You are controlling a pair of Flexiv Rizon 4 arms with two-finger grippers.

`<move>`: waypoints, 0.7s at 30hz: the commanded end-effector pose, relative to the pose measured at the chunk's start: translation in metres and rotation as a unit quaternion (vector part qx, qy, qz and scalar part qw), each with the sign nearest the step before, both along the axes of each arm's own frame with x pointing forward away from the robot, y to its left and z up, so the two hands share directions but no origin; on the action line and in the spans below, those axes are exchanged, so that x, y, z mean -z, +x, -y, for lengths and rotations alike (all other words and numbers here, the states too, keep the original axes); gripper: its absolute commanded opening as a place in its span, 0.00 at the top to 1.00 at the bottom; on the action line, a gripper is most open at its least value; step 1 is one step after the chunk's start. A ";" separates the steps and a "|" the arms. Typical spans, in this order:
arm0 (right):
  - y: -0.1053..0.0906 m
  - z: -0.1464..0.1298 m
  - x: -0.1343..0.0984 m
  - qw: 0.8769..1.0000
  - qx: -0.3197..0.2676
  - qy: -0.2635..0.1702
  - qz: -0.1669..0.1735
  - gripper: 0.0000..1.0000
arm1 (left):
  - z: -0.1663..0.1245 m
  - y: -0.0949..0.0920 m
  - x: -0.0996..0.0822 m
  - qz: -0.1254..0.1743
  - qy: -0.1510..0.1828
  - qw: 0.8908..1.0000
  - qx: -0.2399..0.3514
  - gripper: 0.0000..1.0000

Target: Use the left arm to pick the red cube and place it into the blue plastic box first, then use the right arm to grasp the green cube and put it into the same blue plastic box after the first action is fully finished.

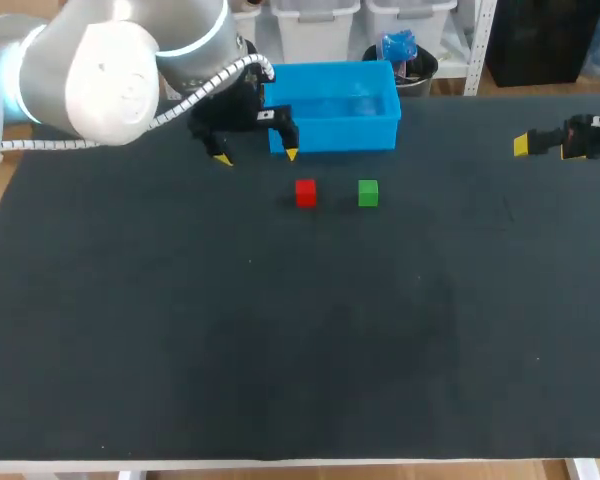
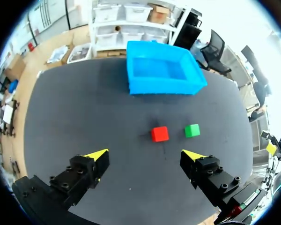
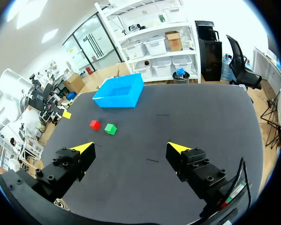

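Table [image 1: 280, 350]: red cube [image 1: 305, 192] beside green cube [image 1: 368, 193] | left pincer [image 1: 257, 156] spread

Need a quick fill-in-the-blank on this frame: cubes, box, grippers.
1. The red cube and green cube lie on the ___, outside the box.
2. The left gripper, near the box, is ___.
3. The cube nearer the right gripper is the ___ one.
Missing: table; open; green.
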State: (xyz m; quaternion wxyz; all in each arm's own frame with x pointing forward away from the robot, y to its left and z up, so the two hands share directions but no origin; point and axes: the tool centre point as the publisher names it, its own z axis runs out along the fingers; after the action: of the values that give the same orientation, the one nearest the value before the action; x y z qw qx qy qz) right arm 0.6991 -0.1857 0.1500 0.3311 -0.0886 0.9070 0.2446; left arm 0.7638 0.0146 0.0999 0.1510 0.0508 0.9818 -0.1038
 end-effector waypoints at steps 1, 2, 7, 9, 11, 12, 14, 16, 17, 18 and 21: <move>0.000 0.000 0.000 1.000 0.001 -0.001 0.000 0.00 | 0.000 0.000 0.000 0.000 0.000 1.000 -0.001 0.00; 0.000 0.000 0.000 1.000 0.001 -0.001 0.000 0.00 | 0.000 0.000 0.000 0.000 0.000 1.000 -0.001 0.00; 0.000 0.000 0.000 1.000 0.001 -0.001 0.000 0.00 | 0.000 0.000 0.000 0.000 0.000 1.000 -0.001 0.00; 0.000 0.000 0.000 1.000 0.001 -0.001 0.000 0.00 | 0.000 0.000 0.000 0.000 0.000 1.000 -0.001 0.00; 0.000 0.000 0.000 1.000 0.001 -0.001 0.000 0.00 | 0.000 0.000 0.000 0.000 0.000 1.000 -0.001 0.00; 0.000 0.000 0.000 1.000 0.001 -0.001 0.000 0.00 | 0.000 0.000 0.000 0.000 0.000 1.000 -0.001 0.00; 0.000 0.000 0.000 1.000 0.001 -0.001 0.000 0.00 | 0.000 0.000 0.000 0.000 0.000 1.000 -0.001 0.00; 0.000 0.000 0.000 1.000 0.001 -0.001 0.000 0.00 | 0.008 0.004 0.001 0.001 0.004 1.000 0.007 0.00; 0.000 0.000 0.000 1.000 0.001 -0.001 0.000 0.00 | 0.012 0.007 0.002 -0.003 0.005 1.000 0.010 0.00; 0.000 0.000 0.000 1.000 0.001 -0.001 0.000 0.00 | 0.015 0.009 0.004 -0.011 0.005 1.000 0.010 0.00; 0.000 0.000 0.000 1.000 0.001 -0.001 0.000 0.00 | 0.025 0.016 0.012 -0.027 0.021 0.999 0.011 0.00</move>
State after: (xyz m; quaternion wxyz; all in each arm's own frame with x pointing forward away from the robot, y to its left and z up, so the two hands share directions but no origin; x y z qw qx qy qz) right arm 0.6991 -0.1858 0.1500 0.3312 -0.0886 0.9070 0.2446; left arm 0.7598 0.0044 0.0933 0.1396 0.0602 0.9832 -0.1015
